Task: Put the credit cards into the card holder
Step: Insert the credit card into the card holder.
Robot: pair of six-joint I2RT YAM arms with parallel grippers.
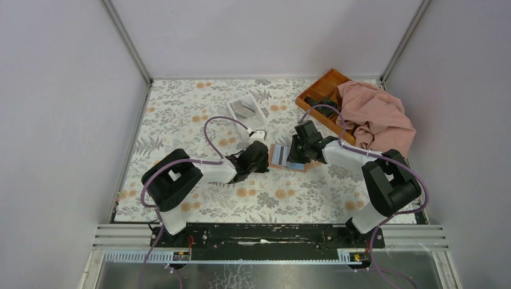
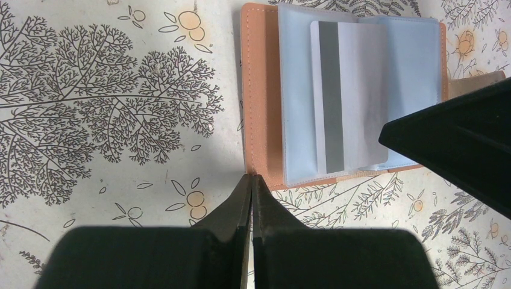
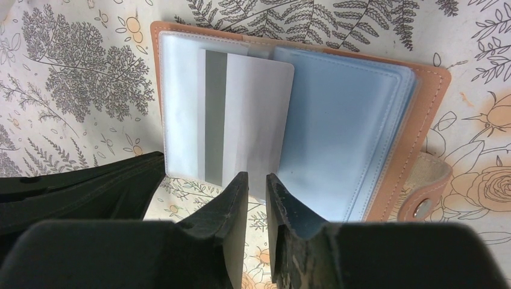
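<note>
Now: card holder (image 3: pixel 429 90) lies open on floral cloth (image 2: pixel 120 120), striped credit card (image 3: pixel 256 120) on it. Left gripper (image 2: pixel 252 180) pressed together at holder's edge; right gripper (image 3: pixel 257 180) narrowly parted at card's edge.

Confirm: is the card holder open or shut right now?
Open. The card holder lies spread flat, clear sleeves facing up, snap tab out to one side, a card lying across the sleeves.

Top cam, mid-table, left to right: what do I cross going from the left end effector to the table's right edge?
left end effector → card holder, lying open → right end effector → pink cloth. White box and orange tray left out because they overlap the others in this order.
</note>
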